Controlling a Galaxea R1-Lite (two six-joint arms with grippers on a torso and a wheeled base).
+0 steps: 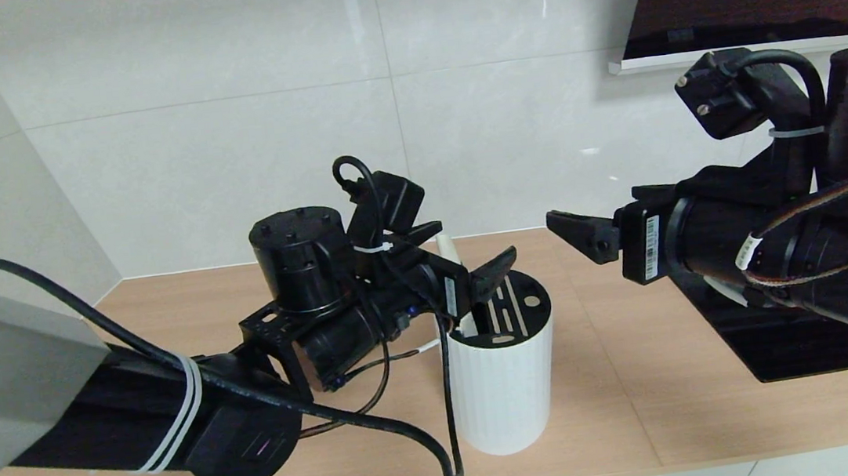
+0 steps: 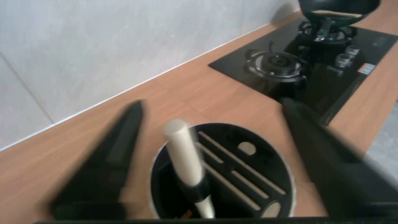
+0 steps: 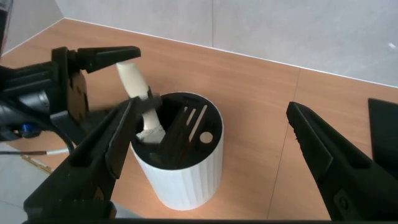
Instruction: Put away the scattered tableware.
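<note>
Counter [image 1: 643, 373], light wood, tiled wall behind, stove [image 1: 799, 356] to the right.

- Holder [image 1: 501, 387]: white ribbed cylinder with a black slotted top, upright, fairly near the front edge.
- Utensil [image 2: 185, 155]: cream handle standing tilted in the holder's open well.
- Left gripper [image 1: 475, 240]: jaws spread wide, one either side of the handle, apparently not touching it.
- Right gripper [image 3: 211, 106]: spread, holding nothing, apart from the holder.
- Cable [image 1: 444, 425]: hangs just beside the holder.

Hazards: a finger clipping the leaning handle on withdrawal could drag it out. A snagged cable might topple the holder.
</note>
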